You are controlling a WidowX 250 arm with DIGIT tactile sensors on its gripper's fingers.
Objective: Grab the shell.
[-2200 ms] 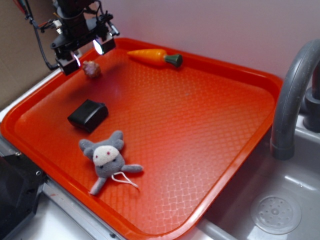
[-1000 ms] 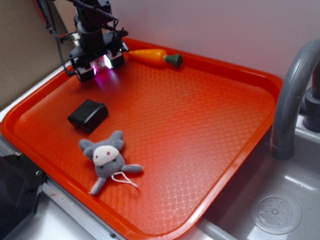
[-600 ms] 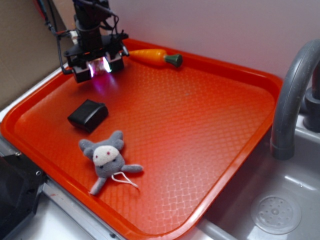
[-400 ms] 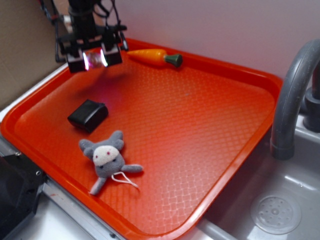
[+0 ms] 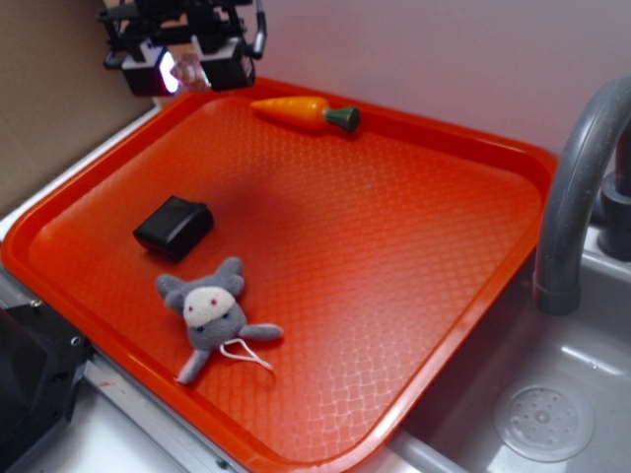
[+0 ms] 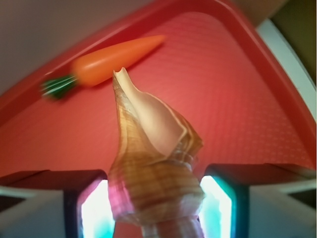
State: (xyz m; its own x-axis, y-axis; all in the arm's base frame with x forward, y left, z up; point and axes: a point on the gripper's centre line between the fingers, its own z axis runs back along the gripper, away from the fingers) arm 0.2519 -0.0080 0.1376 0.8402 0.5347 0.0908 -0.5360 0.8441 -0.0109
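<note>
the gripper (image 5: 189,71) hangs above the far left corner of the orange tray (image 5: 394,246), clear of the tray surface, with its 2 fingers closed on the shell (image 5: 190,72). in the exterior view the shell shows only as a small pale pink-lit shape between the 2 dark finger blocks, which glow at their inner faces. in the wrist view the gripper (image 6: 156,210) frames the shell (image 6: 153,163) at both sides: the 2 pads (image 6: 94,213) press against the broad rounded lower body of the shell, and the pointed spire end projects forward away from the gripper. the shell surface is tan-golden with brown banding and a smooth pale cream opening facing the camera. the shell is off the tray, held in the air. the carrot (image 5: 301,112) lies on the tray near the far rim, just right of the gripper, with its green top pointing right; in the wrist view the carrot (image 6: 104,62) lies beyond the shell tip, apart from it. the black block (image 5: 174,227) rests on the left part of the tray, well apart from the gripper. the grey plush toy (image 5: 212,313) lies face up just in front of the black block, near the front rim. a grey faucet (image 5: 577,187) stands at the right, beside the tray, over the sink (image 5: 552,414).
</note>
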